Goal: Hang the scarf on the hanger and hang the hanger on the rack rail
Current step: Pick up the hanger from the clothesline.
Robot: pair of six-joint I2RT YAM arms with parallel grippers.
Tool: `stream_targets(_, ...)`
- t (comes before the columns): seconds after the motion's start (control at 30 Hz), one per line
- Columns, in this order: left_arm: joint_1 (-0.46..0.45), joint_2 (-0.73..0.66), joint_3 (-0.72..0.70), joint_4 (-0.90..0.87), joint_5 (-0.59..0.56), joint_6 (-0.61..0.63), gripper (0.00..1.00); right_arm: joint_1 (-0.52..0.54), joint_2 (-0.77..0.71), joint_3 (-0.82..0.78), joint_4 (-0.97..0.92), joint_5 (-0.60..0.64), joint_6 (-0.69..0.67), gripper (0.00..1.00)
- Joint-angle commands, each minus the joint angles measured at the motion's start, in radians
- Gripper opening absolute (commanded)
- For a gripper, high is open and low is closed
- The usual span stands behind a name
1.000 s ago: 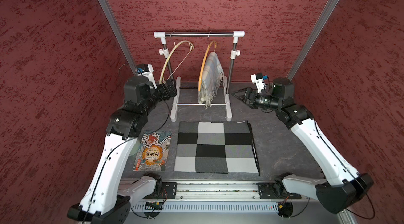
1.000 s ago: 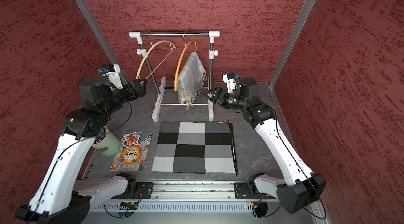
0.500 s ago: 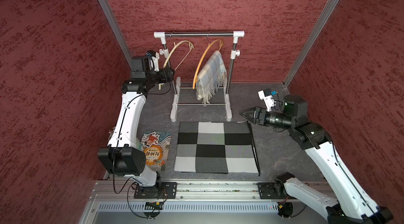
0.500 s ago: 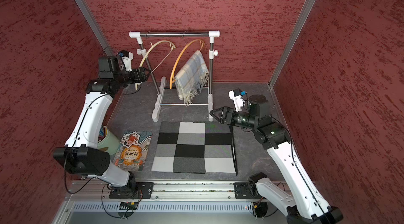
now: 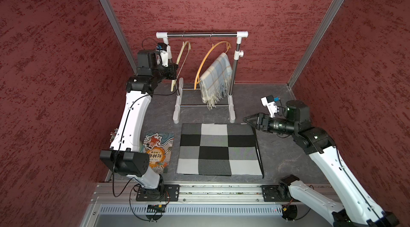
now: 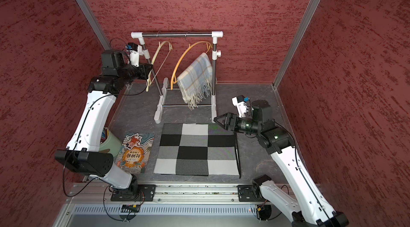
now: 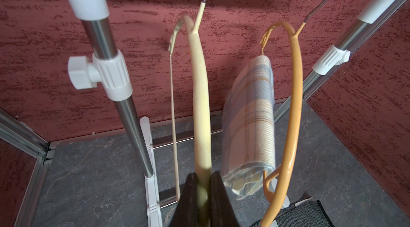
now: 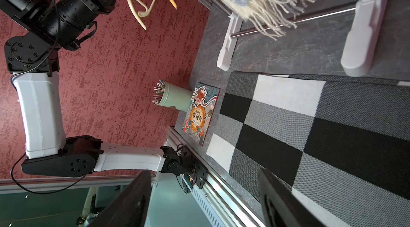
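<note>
A black, grey and white checked scarf (image 5: 219, 148) (image 6: 197, 148) (image 8: 310, 126) lies folded flat on the table in front of the rack. A bare cream hanger (image 5: 183, 59) (image 6: 160, 57) (image 7: 200, 104) hangs on the rack's left side. My left gripper (image 5: 176, 75) (image 6: 149, 73) (image 7: 203, 178) is shut on its lower end. An orange hanger (image 5: 208, 57) (image 6: 184, 59) (image 7: 294, 104) beside it carries a pale plaid scarf (image 5: 216, 77) (image 6: 195, 75) (image 7: 250, 115). My right gripper (image 5: 245, 119) (image 6: 216, 118) (image 8: 203, 178) is open and holds nothing, just beyond the checked scarf's far right corner.
The white and steel rack (image 5: 202, 35) (image 6: 177, 35) stands at the back. A picture book (image 5: 158, 150) (image 6: 135, 150) lies left of the checked scarf, with a green cup of pens (image 6: 109, 143) (image 8: 175, 99) beside it. Red walls enclose three sides; a metal rail (image 5: 199, 190) runs along the front.
My left arm reached to the rack and its gripper closed on the cream hanger. My right arm drew back from the rack toward the checked scarf's corner. The orange hanger with the plaid scarf swung.
</note>
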Motion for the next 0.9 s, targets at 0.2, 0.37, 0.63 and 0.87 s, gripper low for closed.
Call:
stream_targets(0.2,0.014,-0.053,0.047,0.066,0.082,-0.025,0.0,0.001,-0.016,0.0,-0.011,0.003,-0.006,0.78)
stream_targets(0.37,0.014,-0.125,0.008,0.092,0.129,-0.064,0.0,0.0,-0.022,-0.017,0.003,0.004,0.002,0.78)
stream_targets(0.63,0.008,-0.372,-0.284,0.075,0.137,-0.046,0.0,0.0,-0.023,0.004,0.013,-0.02,0.009,0.77)
stream_targets(0.87,-0.023,-0.701,-0.644,0.049,0.139,-0.11,0.0,0.013,-0.001,0.063,0.136,-0.119,0.166,0.76)
